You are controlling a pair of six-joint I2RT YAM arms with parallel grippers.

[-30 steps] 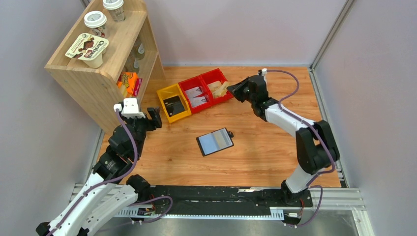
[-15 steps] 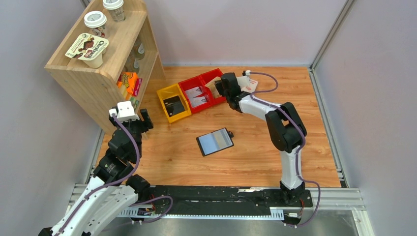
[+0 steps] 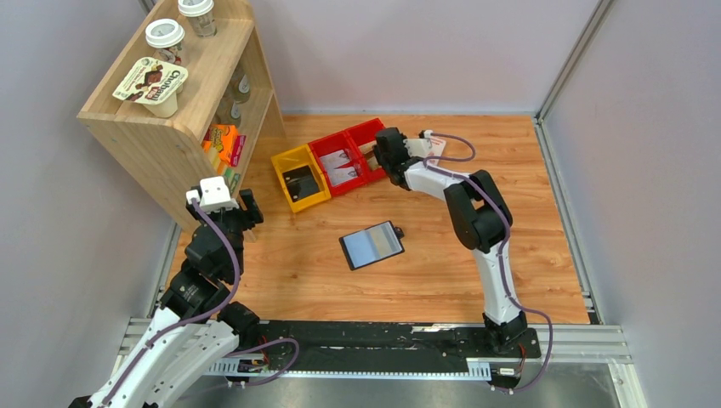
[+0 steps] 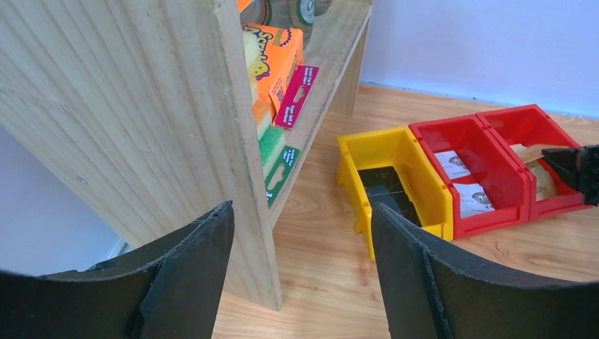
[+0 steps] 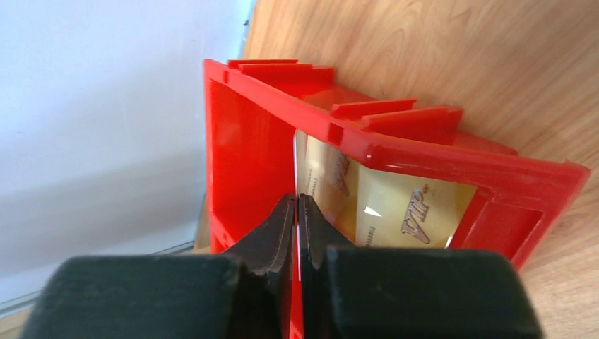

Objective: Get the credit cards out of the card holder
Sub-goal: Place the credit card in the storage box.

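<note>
Right gripper [image 5: 297, 212] pinched shut on credit card [image 5: 326, 176] edge, inside red bin [image 5: 244, 141]. Left gripper [image 4: 300, 219] wide open, empty, by wooden shelf [image 4: 141, 106]. Card holder [image 3: 371, 245] open flat, mid-frame on bench [image 3: 442, 263].

The left gripper [image 4: 300, 212] hangs with its black fingers [image 4: 191, 275] spread wide, just beside a wooden shelf [image 4: 141, 106] stocked with an orange sponge pack [image 4: 275, 53]. On the floor beyond stand a yellow bin [image 4: 374, 138] and two red bins [image 4: 438, 128] in a row. The right gripper [image 4: 576, 166] reaches from the right edge to the credit cards [image 4: 526, 150] in the far one.
</note>
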